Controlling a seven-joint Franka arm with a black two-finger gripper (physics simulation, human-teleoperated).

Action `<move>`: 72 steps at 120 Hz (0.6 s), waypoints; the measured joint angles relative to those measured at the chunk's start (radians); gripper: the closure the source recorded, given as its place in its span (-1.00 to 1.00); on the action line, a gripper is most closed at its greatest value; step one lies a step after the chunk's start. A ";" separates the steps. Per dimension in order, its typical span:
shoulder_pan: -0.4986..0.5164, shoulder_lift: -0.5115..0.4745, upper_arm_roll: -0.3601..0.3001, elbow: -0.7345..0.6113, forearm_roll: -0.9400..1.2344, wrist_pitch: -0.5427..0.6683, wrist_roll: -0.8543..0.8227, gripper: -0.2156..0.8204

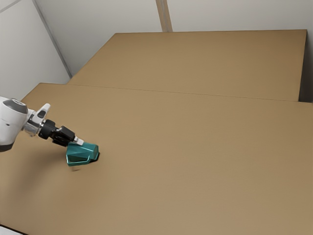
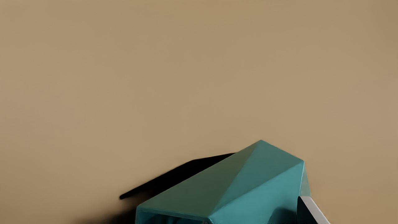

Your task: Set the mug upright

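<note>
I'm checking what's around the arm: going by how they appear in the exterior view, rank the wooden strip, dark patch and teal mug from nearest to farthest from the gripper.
1. Teal mug: right at the gripper.
2. Wooden strip: top middle.
3. Dark patch: the exterior view's far right.

teal mug (image 1: 82, 153): 1 | robot arm (image 1: 11, 122): 1 | end effector (image 1: 78, 141): 1 | table (image 1: 186, 166): 1

The teal mug (image 1: 82, 153) is tipped onto its side over the brown table (image 1: 195, 171). The black gripper (image 1: 78, 141) is positioned at the mug's arm-facing side. Well beyond the mug, a wooden strip (image 1: 164, 15) is seen against a pale wall (image 1: 234, 14).
</note>
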 joint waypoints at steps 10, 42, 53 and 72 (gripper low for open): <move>0.000 -0.006 0.000 -0.001 0.002 -0.001 0.001 0.53; -0.052 -0.064 0.000 -0.006 -0.025 -0.025 -0.002 0.82; -0.080 -0.078 0.002 -0.010 -0.030 -0.031 -0.007 0.86; -0.130 -0.094 0.008 -0.009 -0.016 -0.030 -0.018 0.89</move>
